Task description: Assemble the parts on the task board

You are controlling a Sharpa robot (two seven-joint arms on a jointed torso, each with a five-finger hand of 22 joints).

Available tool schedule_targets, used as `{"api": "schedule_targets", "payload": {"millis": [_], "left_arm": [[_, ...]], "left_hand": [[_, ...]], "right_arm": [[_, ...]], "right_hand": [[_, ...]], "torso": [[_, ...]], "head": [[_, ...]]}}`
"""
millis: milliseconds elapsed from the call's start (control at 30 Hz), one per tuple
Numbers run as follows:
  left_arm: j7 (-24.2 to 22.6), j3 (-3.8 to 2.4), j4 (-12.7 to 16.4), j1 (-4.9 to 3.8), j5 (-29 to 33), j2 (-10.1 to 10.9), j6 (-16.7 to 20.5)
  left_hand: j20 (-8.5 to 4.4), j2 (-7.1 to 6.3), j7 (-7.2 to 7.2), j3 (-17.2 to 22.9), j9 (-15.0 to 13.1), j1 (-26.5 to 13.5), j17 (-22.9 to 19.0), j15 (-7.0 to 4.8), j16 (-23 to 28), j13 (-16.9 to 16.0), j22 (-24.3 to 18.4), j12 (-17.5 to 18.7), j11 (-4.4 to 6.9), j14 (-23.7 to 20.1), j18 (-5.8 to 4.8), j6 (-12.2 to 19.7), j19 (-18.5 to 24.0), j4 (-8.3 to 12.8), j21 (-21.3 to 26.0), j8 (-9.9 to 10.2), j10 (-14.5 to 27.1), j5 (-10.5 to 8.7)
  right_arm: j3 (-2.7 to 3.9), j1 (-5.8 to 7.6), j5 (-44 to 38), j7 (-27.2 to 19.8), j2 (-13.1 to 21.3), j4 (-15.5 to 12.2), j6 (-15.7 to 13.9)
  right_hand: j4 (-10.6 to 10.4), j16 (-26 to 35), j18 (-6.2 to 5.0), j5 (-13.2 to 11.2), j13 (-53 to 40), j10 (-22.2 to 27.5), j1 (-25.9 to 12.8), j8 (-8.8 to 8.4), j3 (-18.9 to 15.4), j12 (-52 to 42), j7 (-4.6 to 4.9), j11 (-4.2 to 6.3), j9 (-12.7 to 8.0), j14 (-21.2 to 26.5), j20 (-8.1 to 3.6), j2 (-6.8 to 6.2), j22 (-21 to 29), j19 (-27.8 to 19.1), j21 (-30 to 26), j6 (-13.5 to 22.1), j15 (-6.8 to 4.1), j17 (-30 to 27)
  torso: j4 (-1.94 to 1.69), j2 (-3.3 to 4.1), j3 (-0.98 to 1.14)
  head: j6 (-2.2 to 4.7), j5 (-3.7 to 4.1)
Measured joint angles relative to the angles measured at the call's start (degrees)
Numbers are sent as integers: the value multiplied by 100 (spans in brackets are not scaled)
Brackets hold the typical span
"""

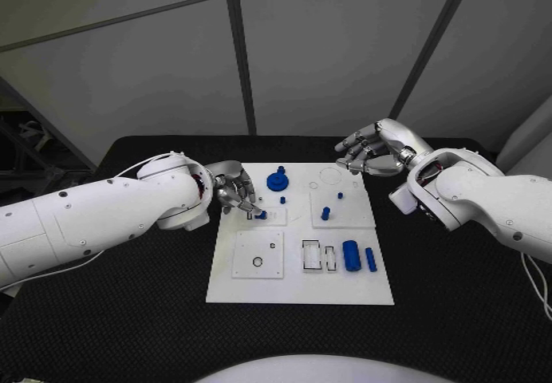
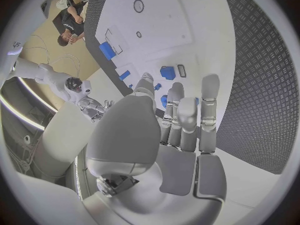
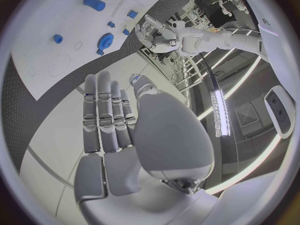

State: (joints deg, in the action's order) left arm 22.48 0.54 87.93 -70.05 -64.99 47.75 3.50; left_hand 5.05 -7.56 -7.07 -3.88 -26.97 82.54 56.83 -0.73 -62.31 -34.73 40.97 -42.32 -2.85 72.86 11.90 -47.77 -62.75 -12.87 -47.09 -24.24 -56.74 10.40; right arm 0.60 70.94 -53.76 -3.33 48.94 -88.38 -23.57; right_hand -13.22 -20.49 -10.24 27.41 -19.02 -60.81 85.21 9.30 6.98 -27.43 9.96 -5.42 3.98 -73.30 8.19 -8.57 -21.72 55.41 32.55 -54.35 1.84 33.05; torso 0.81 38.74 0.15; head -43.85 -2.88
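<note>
My left hand (image 1: 238, 194) hovers over a small blue part (image 1: 261, 214) on the task board (image 1: 299, 294). It looks light, hard and slippery. My right hand (image 1: 370, 152) holds nothing, fingers apart.

left hand (image 1: 236, 191) fingers lowered, right hand (image 1: 370, 152) raised, fingers apart

The head view looks steeply down from above onto the task board (image 1: 301, 275), taking in the whole white plate and the black desk (image 1: 460, 319) around it. The left wrist view sits close behind the left hand (image 2: 178, 135) and faces out over the task board (image 2: 181, 20). The right wrist view sits close behind the right hand (image 3: 115, 135), sharing the same task board (image 3: 44, 20).
</note>
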Motion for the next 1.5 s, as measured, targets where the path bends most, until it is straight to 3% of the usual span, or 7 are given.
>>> {"api": "schedule_targets", "payload": {"millis": [200,267,400,467,900,1233,1500], "left_arm": [[-694,73,108,154,-225,141,518],[-880,84,100,226,-331,156,660],[-1199,96,22,351,-607,150,878],[-1306,98,-31,390,-745,138,941],[-1574,101,-97,456,-1076,164,1113],[-1724,52,119,446,-323,623,1187],[-1737,37,154,418,597,861,1119]], "left_hand": [[115,-14,-83,201,296,493,-1189,96,1116,360,-311,250,-98,-851,-12,184,293,201,517,113,322,0],[159,-51,-102,263,409,547,-1317,121,1226,459,-373,267,-122,-956,-317,267,338,223,636,168,402,0],[182,-88,-142,341,604,584,-1458,167,1260,574,-440,267,-163,-1031,-302,325,361,212,748,248,496,0],[182,-89,-142,365,668,583,-1495,166,1260,602,-453,260,-190,-1041,-46,325,362,189,780,248,537,0],[217,-217,-147,500,1008,455,-1588,186,1038,643,-453,-179,-209,-1061,-51,172,327,86,792,298,555,0],[225,-217,-142,571,1112,455,-1636,186,993,703,-448,-228,-188,-1061,-52,76,319,60,826,298,575,44],[224,-193,-162,772,1281,478,-1742,214,971,897,-449,-217,-201,-1150,-52,16,319,39,876,332,646,67]], "right_arm": [[-1,0,-5,4,-6,1,0],[-2,-2,-12,6,-6,-2,1],[-2,-2,-41,13,-3,-12,1],[-2,-2,-62,19,-2,-15,2],[-2,-6,-520,155,-94,-65,48],[-3,-40,-2170,967,-662,-145,462],[-76,-90,-3407,1698,-1278,15,826]], "right_hand": [[0,0,0,0,7,0,0,0,0,0,0,0,0,0,0,0,4,0,0,0,0,3],[0,0,0,0,12,0,0,0,0,0,0,0,0,0,0,0,5,0,0,0,0,5],[13,22,0,0,25,0,24,0,13,0,0,0,0,-9,20,-24,5,20,0,0,-9,21],[28,22,0,0,29,0,62,0,27,0,0,0,0,-22,0,-28,5,41,0,0,-22,25],[101,-193,0,77,-26,-378,130,33,94,-219,-106,123,6,-482,-116,-23,-140,346,223,-164,-148,257],[158,-4767,142,-248,-2416,-1151,44,-67,92,-2580,-282,345,-7,-1066,-406,-109,-1964,1347,2140,-478,-369,3824],[168,-6033,271,-482,-4250,-1557,-10,-238,216,-4045,-269,307,-7,-1066,-379,-162,-3358,1629,3331,-551,-369,4191]], "torso": [[-5,-2,0],[-5,-3,-1],[-5,-3,-3],[-4,-3,-4],[3,2,-7],[-8,-3,-10],[-37,-8,-21]], "head": [[19,6],[26,9],[38,16],[40,18],[52,16],[48,-32],[66,-33]]}}
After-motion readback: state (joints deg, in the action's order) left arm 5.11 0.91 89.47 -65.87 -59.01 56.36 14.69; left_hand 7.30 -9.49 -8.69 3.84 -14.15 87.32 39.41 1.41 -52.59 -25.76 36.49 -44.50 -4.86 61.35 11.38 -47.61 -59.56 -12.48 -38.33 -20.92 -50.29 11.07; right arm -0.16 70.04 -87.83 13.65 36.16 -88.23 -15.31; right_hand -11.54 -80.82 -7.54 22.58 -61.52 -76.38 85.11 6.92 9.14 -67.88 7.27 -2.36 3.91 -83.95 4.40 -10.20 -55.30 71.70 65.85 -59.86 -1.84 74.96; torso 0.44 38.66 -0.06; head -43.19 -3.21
